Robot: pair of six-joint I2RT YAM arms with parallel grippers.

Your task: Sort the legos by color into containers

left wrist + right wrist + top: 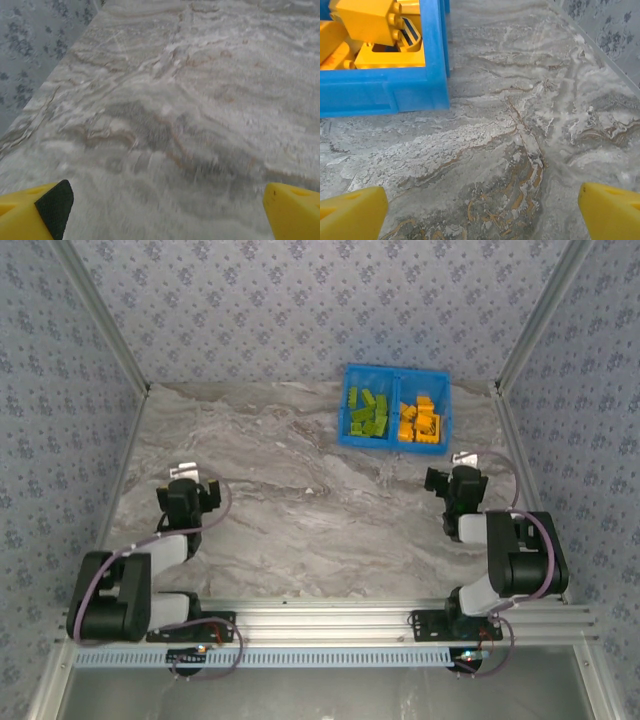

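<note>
Two grippers are standing fully spread, gripping nothing. The left gripper (167,206) is hovering over the table (270,510). The blue bin (395,370) is sitting far right, green legos (367,412) lying in its left compartment, orange legos (420,421) in its right. The right gripper (482,210) is hovering beside its near-right corner.
</note>
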